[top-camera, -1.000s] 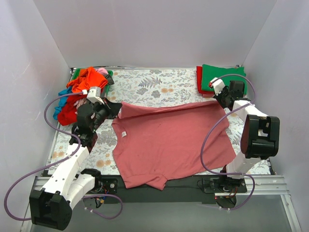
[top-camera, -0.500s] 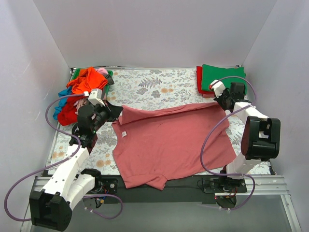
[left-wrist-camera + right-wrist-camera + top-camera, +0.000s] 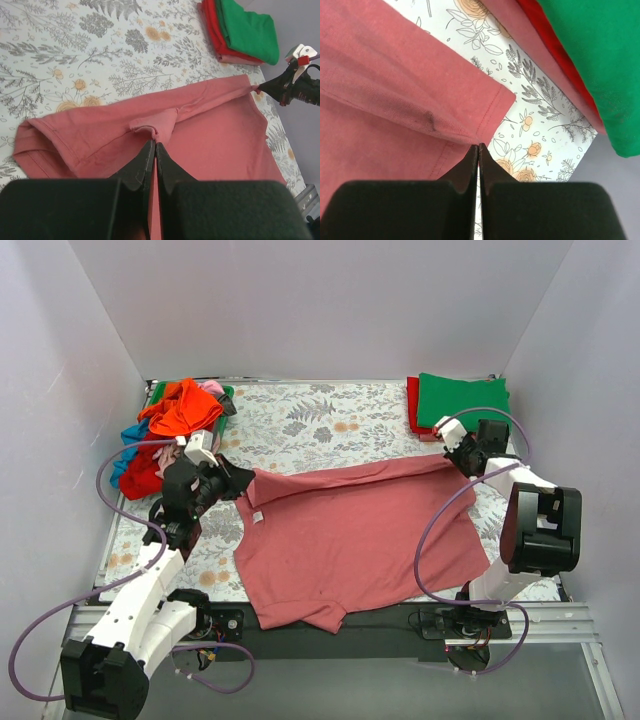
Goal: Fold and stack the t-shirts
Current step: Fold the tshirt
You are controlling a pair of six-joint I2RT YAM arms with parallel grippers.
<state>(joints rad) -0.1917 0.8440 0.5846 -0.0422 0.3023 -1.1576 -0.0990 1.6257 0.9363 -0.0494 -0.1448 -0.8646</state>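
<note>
A large dusty-rose t-shirt point(image 3: 350, 540) with a white neck tag point(image 3: 257, 516) lies spread on the floral covering, its far edge lifted into a taut fold. My left gripper point(image 3: 240, 478) is shut on the shirt's far left edge; in the left wrist view point(image 3: 154, 143) it pinches a bunched bit of fabric point(image 3: 155, 122). My right gripper point(image 3: 452, 457) is shut on the far right corner, also seen in the right wrist view point(image 3: 479, 146) with the shirt point(image 3: 395, 100). Folded green and red tees point(image 3: 455, 402) are stacked at the back right. A heap of unfolded tees point(image 3: 165, 430) lies at the back left.
The floral-and-fern covering point(image 3: 320, 420) shows bare behind the shirt. White walls enclose the table on three sides. The folded stack also shows in the left wrist view point(image 3: 240, 30) and the right wrist view point(image 3: 590, 55). Purple cables loop beside both arms.
Both grippers have drawn the shirt's far edge toward the front, the left one moving down and the fold getting wider. The right gripper shifted slightly toward the front.
</note>
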